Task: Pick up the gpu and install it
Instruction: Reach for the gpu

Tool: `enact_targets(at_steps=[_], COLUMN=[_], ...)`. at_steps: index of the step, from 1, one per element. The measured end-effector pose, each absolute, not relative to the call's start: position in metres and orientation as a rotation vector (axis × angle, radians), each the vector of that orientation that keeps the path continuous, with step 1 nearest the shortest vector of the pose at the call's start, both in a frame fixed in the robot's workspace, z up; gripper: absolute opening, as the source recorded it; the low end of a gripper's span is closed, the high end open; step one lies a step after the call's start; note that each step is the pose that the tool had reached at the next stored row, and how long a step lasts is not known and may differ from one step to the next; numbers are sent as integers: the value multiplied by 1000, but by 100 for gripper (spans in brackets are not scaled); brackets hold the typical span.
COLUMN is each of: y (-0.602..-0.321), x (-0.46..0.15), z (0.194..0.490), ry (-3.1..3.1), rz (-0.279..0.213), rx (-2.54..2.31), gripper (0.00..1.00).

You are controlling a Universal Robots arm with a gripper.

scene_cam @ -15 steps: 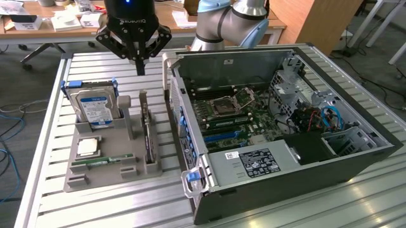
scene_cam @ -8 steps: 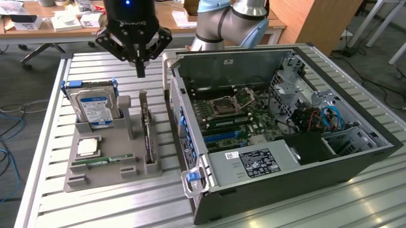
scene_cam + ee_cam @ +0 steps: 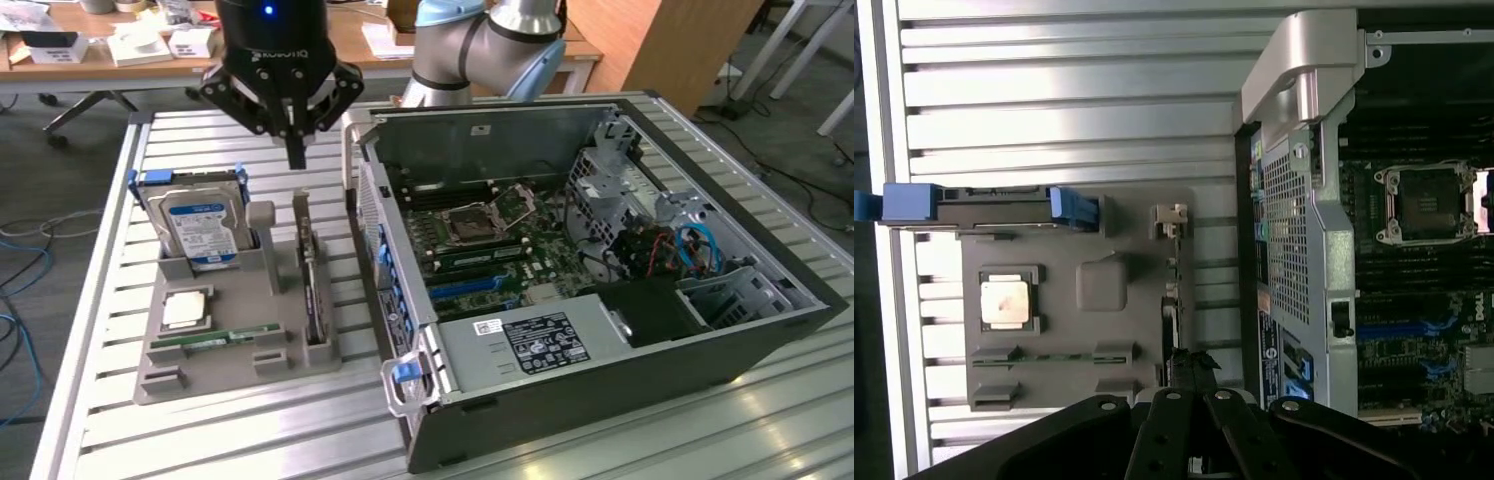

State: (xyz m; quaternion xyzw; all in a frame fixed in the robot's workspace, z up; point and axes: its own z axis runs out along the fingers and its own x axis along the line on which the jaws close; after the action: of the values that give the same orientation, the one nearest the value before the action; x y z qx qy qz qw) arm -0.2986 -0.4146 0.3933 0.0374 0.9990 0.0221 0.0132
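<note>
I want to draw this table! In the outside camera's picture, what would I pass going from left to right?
First the hard drive with its blue-white label → gpu standing on edge → CPU socket → blue cables.

Slatted silver metal table (image 3: 240, 440) in front. Behind, brown wooden desk (image 3: 350, 30) with small white boxes (image 3: 140, 45). Grey carpeted floor (image 3: 54, 160) below.

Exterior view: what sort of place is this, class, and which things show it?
Probably a robotics lab: a robot arm over a slatted metal table, an open computer case on it, a cluttered desk behind.
</note>
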Motion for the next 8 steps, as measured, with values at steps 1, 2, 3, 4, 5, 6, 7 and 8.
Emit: enact_targets(at_steps=[1, 2, 3, 4, 5, 6, 7, 8], y=[-416, -417, -418, -419, -420, -421, -422, -423], x=[-299, -299, -299, -299, -299, -299, -299, -299], z=[393, 393, 393, 393, 393, 393, 393, 393], ry=[3112, 3112, 3112, 3112, 3112, 3112, 3112, 3112], rz=[69, 69, 69, 69, 69, 69, 69, 69], rx=[117, 116, 116, 116, 116, 117, 116, 116], gripper=[11, 11, 11, 11, 11, 11, 11, 11])
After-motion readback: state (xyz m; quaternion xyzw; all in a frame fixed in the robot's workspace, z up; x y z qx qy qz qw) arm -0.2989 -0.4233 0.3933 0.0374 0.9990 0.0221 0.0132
